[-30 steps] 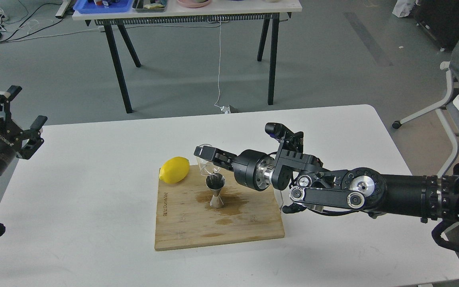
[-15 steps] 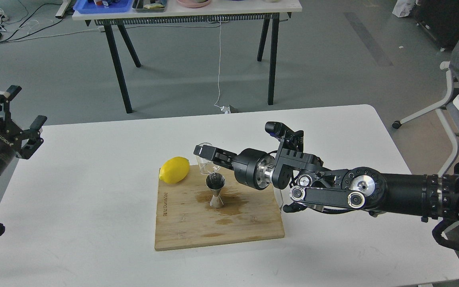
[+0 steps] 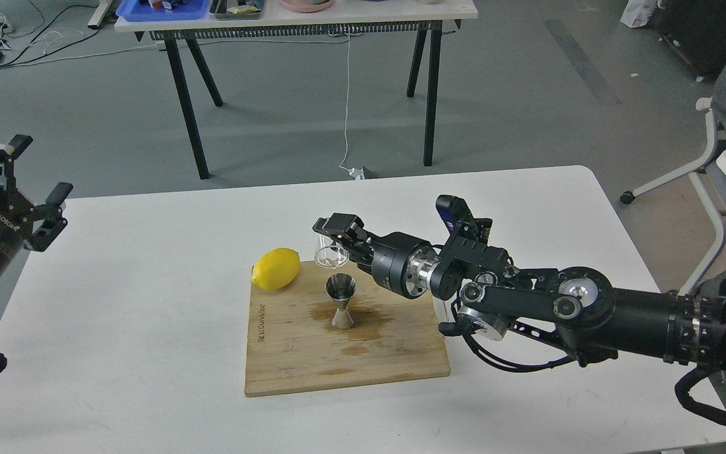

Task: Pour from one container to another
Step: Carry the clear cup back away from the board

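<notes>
Right pincer: closed on glass cup, tilted just above jigger standing on wet board. Left pincer: spread, empty. Step: pouring, probably ending. Next: level cup, set down.

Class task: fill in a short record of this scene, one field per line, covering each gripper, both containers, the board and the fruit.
right gripper: shut on glass cup, held above the jigger
left gripper: open, empty, at table's left edge
jigger: upright on cutting board
board surface: brown wet stain around jigger base
lemon: on board's far left corner
</notes>
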Robot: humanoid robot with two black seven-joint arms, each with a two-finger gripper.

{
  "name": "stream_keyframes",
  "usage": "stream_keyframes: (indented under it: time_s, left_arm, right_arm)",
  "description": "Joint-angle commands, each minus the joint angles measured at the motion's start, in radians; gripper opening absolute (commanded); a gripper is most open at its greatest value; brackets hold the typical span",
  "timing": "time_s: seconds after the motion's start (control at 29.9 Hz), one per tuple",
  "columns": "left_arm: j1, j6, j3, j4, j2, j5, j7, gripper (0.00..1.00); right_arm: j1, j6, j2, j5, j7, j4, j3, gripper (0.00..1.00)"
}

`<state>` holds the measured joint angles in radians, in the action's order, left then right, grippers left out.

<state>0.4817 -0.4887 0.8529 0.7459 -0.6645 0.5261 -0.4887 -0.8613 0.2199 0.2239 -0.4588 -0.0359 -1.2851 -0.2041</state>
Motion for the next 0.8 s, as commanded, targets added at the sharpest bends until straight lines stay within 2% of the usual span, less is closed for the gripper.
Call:
stream_keyframes:
  time_s: [0.0, 0.37, 0.53, 0.67, 0.77]
  left_arm:
    - [0.000, 0.000, 0.000, 0.000, -0.001, 0.000, 0.000, 0.99]
    - [-0.003, 0.000, 0.000, 0.000, 0.002, 0.000, 0.000, 0.99]
    - [-0.005, 0.000, 0.000, -0.020, 0.002, -0.002, 0.000, 0.99]
    - [-0.005, 0.000, 0.000, -0.025, 0.003, -0.003, 0.000, 0.99]
    - [-0.003, 0.000, 0.002, -0.025, 0.008, -0.003, 0.000, 0.99]
  right_arm:
    - [0.118, 0.001, -0.040, 0.121, -0.004, -0.002, -0.167, 0.32]
    - [0.477, 0.003, -0.224, 0.494, -0.048, -0.017, -0.743, 0.31]
    - [0.606, 0.003, -0.224, 0.568, -0.048, -0.031, -0.955, 0.31]
    - [0.679, 0.003, -0.224, 0.713, -0.045, -0.031, -1.133, 0.31]
    - [0.703, 0.004, -0.181, 0.810, -0.045, -0.019, -1.219, 0.31]
